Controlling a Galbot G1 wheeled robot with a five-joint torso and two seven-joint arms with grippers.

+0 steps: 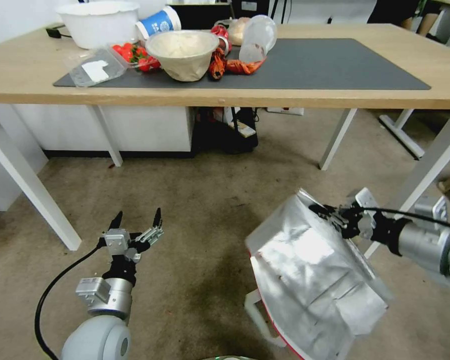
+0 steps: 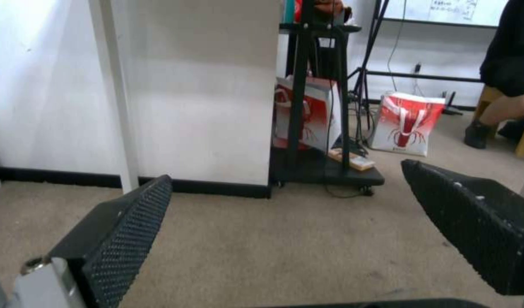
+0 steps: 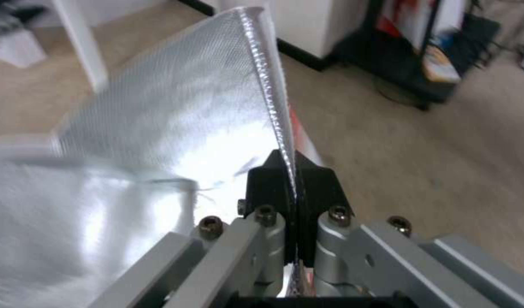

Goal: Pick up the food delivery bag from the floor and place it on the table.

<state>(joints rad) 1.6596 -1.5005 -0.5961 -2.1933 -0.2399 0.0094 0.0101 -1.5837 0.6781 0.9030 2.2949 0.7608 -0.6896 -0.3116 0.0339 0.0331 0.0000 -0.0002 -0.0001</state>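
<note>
So the right gripper [image 1: 321, 210] has its fingers pinched tight on the stitched rim of the food delivery bag [image 1: 310, 280], foil lining facing up, bag tilted low over the floor [image 1: 200, 200], right of center in front of the table [image 1: 25, 75]. Left gripper [image 1: 136, 221] hovers open and empty, well apart from the bag. My take: with only 1 thin edge pinched, lift slow and steady, and clear the tabletop edge before swinging over the grey mat [image 1: 335, 65].
</note>
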